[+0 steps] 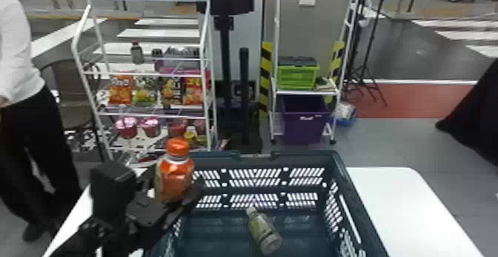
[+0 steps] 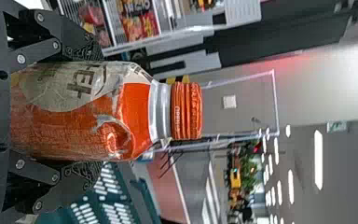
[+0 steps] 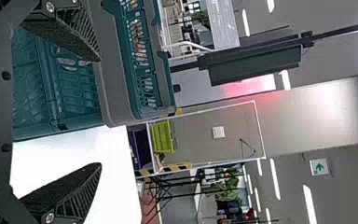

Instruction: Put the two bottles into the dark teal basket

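Bottle with the orange cap (image 1: 174, 178) stands close to upright near the lower left of the head view, pinched in your left gripper (image 1: 177, 186), which reaches in from the bottom left. In that picture the bottle overlaps the left end of the dark teal basket (image 1: 304, 159), whose open top takes up the bottom middle. Your other bottle (image 1: 262, 230), pale and greenish, lies on its side on the basket floor, low in the frame and a little right of centre, its cap end towards the far wall. White table (image 1: 400, 193) shows on both sides of the basket. Farther back you have a snack rack (image 1: 150, 74) at upper left, and at upper centre-right a green crate (image 1: 296, 77) on a shelf above a purple bin (image 1: 305, 126).

In the left wrist view, your gripper's two black fingers press the orange-capped bottle from opposite sides — its body is between them, and the neck and cap stick out past the fingertips. Perforated basket wall shows just beside one finger.

In the right wrist view, your right gripper (image 3: 98, 112) has its fingers spread wide apart. Past them you see the basket and the white table, with the green crate and purple bin well beyond — both close to the striped posts (image 3: 177, 166)
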`<state>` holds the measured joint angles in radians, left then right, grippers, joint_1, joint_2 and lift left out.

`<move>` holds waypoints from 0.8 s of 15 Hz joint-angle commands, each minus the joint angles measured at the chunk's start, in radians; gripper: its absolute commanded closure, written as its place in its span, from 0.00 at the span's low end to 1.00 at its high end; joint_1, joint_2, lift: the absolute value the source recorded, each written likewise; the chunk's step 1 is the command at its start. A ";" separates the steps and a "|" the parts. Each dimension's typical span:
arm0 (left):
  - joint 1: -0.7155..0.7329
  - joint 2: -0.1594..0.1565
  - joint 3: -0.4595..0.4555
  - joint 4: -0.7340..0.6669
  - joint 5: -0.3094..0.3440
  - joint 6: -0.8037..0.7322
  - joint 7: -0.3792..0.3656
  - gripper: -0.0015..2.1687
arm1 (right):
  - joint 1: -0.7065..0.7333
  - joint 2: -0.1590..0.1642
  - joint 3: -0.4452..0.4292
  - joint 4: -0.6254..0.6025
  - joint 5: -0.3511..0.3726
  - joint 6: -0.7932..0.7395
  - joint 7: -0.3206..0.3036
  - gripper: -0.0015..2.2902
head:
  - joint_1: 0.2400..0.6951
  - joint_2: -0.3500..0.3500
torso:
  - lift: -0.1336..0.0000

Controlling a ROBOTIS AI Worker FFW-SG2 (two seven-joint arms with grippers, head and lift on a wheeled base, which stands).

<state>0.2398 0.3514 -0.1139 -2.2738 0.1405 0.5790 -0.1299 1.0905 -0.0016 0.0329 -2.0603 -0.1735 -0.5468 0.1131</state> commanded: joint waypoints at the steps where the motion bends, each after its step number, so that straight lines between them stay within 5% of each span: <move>1: -0.134 0.017 -0.081 0.071 -0.009 0.117 -0.050 0.99 | -0.003 0.003 -0.001 0.003 0.000 0.003 -0.001 0.04 | 0.57 0.50 | 1.00; 5: -0.323 0.021 -0.184 0.157 -0.033 0.335 -0.201 0.99 | -0.004 0.003 -0.001 0.022 0.002 0.003 -0.001 0.04 | 0.57 0.50 | 1.00; 10: -0.567 0.014 -0.354 0.201 -0.153 0.752 -0.432 0.99 | 0.002 0.003 -0.008 0.074 0.002 -0.074 -0.001 0.04 | 0.57 0.50 | 1.00; 11: -0.591 -0.064 -0.368 0.241 -0.265 0.813 -0.556 0.99 | 0.003 0.003 -0.016 0.091 -0.001 -0.107 0.000 0.04 | 0.57 0.50 | 1.00; 12: -0.580 -0.187 -0.334 0.300 -0.452 0.786 -0.705 0.99 | 0.003 0.003 -0.021 0.095 0.000 -0.110 0.003 0.04 | 0.57 0.50 | 1.00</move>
<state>-0.3297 0.2962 -0.4651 -2.0409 -0.1085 1.3385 -0.7385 1.0928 -0.0015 0.0190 -1.9778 -0.1731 -0.6403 0.1140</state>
